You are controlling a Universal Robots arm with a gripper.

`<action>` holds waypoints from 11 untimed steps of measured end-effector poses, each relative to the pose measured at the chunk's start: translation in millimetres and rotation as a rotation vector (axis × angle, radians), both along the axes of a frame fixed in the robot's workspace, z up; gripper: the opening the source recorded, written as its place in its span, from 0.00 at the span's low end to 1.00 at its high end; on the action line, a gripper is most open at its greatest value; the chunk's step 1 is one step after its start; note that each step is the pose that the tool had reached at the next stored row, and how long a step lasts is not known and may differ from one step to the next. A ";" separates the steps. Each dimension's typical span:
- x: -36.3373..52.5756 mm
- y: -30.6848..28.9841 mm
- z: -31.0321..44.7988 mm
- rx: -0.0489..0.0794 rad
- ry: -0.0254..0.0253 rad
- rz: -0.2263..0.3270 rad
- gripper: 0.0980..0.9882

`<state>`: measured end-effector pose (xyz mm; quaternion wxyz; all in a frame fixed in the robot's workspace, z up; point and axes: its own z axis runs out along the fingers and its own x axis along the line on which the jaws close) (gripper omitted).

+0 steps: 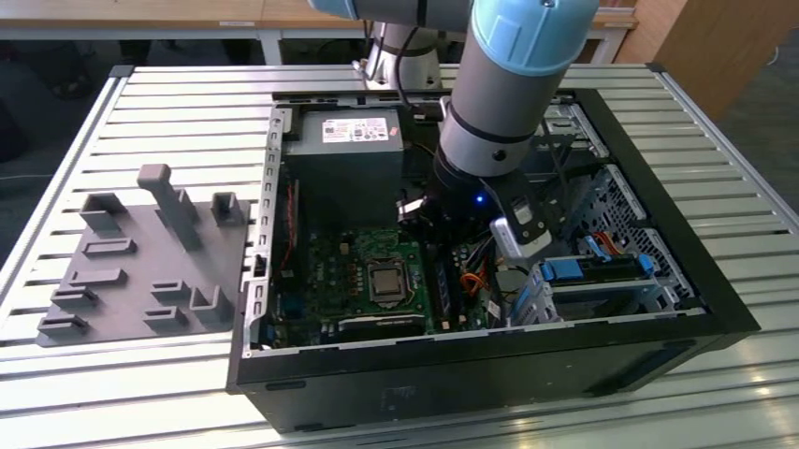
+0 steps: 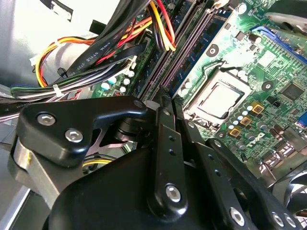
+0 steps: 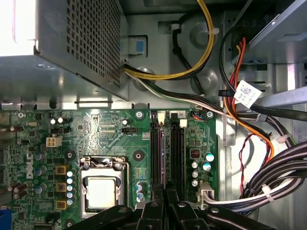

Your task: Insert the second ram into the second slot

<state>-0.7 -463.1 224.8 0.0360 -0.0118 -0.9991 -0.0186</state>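
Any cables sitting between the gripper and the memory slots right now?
Nothing visible does. In the first wrist view the gripper sits right over the memory slots, and the cable bundle runs off to one side, apart from them.

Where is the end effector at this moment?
In both wrist views, the end effector is over the memory slots, beside the processor socket, inside the open computer case.

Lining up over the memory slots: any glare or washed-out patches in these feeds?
First wrist view: power supply blown white at its corner, memory slots evenly lit. Second wrist view: case wall washed out, claw dark. Exterior view: reflections on the table.
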 end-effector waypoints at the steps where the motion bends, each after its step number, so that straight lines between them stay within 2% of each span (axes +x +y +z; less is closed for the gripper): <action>1: 0.0 0.0 -0.5 0.000 -0.0001 0.001 0.04; 11: -0.4 0.0 -6.1 0.000 0.0002 0.002 0.04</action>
